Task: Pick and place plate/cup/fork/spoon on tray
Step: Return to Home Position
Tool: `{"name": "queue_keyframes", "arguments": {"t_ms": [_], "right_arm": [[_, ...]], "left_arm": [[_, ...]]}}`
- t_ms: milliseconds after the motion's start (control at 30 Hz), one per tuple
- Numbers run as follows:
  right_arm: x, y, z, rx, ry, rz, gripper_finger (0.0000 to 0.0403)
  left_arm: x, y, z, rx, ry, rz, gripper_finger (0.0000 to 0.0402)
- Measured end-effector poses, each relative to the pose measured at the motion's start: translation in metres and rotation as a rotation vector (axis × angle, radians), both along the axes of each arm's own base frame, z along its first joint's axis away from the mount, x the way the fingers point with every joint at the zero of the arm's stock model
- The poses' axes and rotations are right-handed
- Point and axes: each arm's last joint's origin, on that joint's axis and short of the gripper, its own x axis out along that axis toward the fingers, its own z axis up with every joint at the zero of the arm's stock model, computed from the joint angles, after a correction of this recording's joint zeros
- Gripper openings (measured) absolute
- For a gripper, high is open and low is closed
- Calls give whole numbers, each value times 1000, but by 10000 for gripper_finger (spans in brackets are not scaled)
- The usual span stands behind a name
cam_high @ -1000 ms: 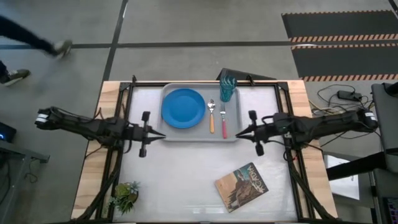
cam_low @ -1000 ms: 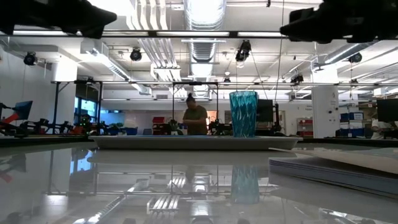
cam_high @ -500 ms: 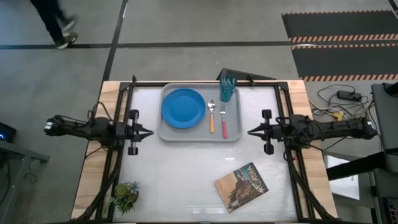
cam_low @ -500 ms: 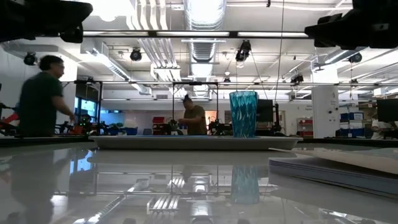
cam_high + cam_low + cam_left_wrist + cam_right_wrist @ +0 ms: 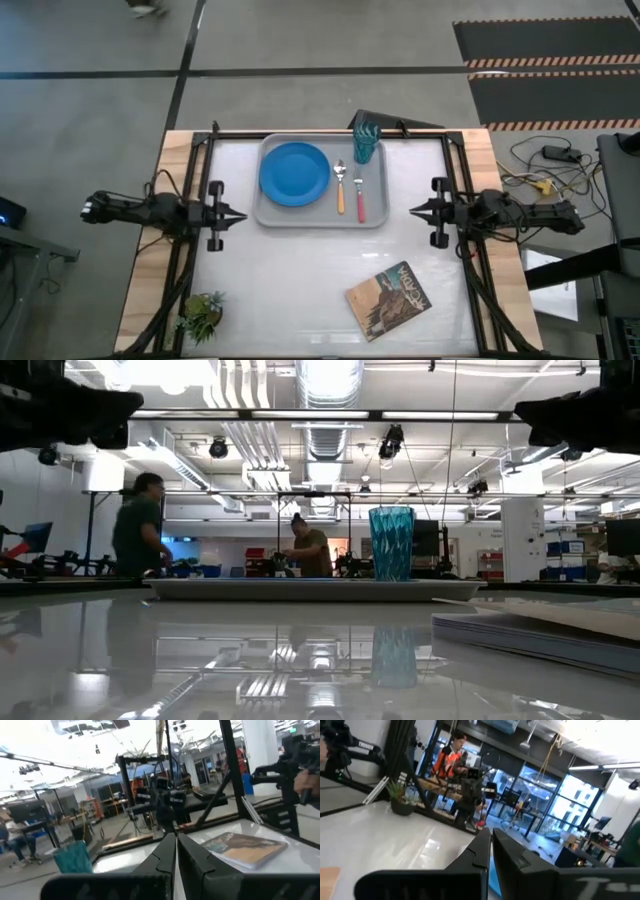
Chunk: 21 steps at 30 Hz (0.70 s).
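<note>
The grey tray (image 5: pixel 272 215) lies at the table's far middle. On it lie the blue plate (image 5: pixel 295 174), the orange-handled spoon (image 5: pixel 340 189) and the pink-handled fork (image 5: pixel 359 195), side by side. The teal cup (image 5: pixel 366 142) stands upright at the tray's far right corner and also shows in the low view (image 5: pixel 391 544). My left gripper (image 5: pixel 243 215) is shut and empty, left of the tray. My right gripper (image 5: pixel 412 210) is shut and empty, right of the tray. Both are held above the table.
A brown picture-cover book (image 5: pixel 389 300) lies at the near right of the table. A small green plant (image 5: pixel 203 315) stands at the near left corner. People move in the room beyond the table (image 5: pixel 140 538).
Both arms have drawn back from the tray, my left gripper toward the table's left edge and my right gripper toward the right edge. The things on the tray have stayed in place. A person has walked through the room behind.
</note>
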Motion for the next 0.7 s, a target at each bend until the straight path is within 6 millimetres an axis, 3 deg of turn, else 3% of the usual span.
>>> {"name": "queue_keyframes", "arguments": {"t_ms": [700], "right_arm": [[3, 0, -1, 17, 18, 6, 9]], "left_arm": [[8, -1, -10, -10, 92, -5, 0]]}}
